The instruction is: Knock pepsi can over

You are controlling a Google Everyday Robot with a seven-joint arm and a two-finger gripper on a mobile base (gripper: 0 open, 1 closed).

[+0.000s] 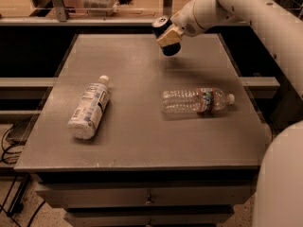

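Gripper [167,35] at table [142,145] rear clasps half-hidden pepsi can [171,49]

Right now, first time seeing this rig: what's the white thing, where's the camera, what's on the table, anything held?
The white thing is a robot arm; its two-finger gripper is near the table's far edge. One camera looks down on the grey table from the near side; its mounting is unknown. Two bottles lie on their sides: a white-labelled bottle at picture left, a clear water bottle at picture right. The gripper is against the dark blue pepsi can, which is tilted. It is gripped, not merely pushed.
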